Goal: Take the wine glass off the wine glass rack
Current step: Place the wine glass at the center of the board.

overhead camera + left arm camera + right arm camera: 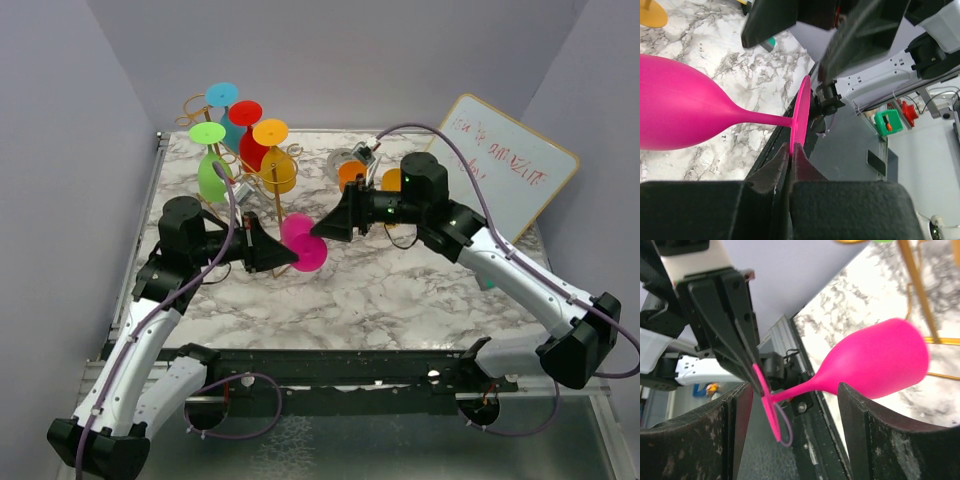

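A pink wine glass [303, 243] is held upside down above the table, just in front of the gold wire wine glass rack [271, 196]. My left gripper [790, 149] is shut on the rim of the glass's round foot [801, 112], and the bowl [680, 105] points down. My right gripper [796, 392] is open, with its fingers either side of the stem and bowl [880, 360], not touching. In the top view my left gripper [290, 258] and right gripper [328, 228] meet at the glass.
Green [212, 175], yellow [278, 170], red [250, 150] and blue [228, 125] glasses hang on the rack. Orange glasses [352, 172] stand behind my right gripper. A whiteboard [505, 170] leans at the back right. Gold rack wires [917, 285] run close to the bowl.
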### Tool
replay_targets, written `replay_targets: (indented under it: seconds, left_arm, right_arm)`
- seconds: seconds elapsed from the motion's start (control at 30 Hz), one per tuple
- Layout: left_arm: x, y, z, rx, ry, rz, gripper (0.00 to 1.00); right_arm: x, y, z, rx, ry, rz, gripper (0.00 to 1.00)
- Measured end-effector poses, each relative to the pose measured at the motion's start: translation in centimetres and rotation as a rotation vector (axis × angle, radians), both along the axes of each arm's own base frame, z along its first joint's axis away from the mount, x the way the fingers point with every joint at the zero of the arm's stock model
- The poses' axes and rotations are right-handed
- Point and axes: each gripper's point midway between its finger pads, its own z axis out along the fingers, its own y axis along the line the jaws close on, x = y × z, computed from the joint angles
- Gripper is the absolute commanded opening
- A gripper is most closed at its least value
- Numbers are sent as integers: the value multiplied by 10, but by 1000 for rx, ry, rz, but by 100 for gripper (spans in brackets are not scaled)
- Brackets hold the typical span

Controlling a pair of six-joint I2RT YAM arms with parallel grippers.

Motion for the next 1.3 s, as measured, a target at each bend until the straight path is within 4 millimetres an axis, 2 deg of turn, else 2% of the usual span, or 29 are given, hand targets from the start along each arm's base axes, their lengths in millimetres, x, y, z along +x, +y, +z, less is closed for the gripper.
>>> replay_targets:
  seconds: [0.13, 0.3, 0.43, 0.57, 0.63, 0.97, 1.2, 1.3]
  left_arm:
    - [-8, -6, -3, 11, -32, -49, 0]
    - [-22, -16, -8, 28, -88, -127, 0]
    - [-33, -21, -11, 32, -186, -191, 0]
    - [-43, -18, -10, 2, -349, -230, 0]
    - [-49, -17, -8, -17, -428, -256, 0]
    - [-61, -17, -10, -51, -645, -367, 0]
    - [-68, -18, -23, -69, -725, -453, 0]
    - [-68, -19, -23, -78, -754, -478, 0]
  right_arm:
    - [19, -16, 10, -8, -44, -92, 77]
    - [50, -42, 13, -11, -60, -216, 77]
    - [84, -80, 0, 29, 26, -308, 77]
    - [103, -111, -20, 71, 133, -363, 78]
    - [100, -111, -21, 88, 154, -333, 79]
    - [72, -97, 12, 197, 64, -95, 81]
    - [60, -91, 1, 190, 117, 60, 75]
    - [56, -89, -4, 180, 151, 121, 67]
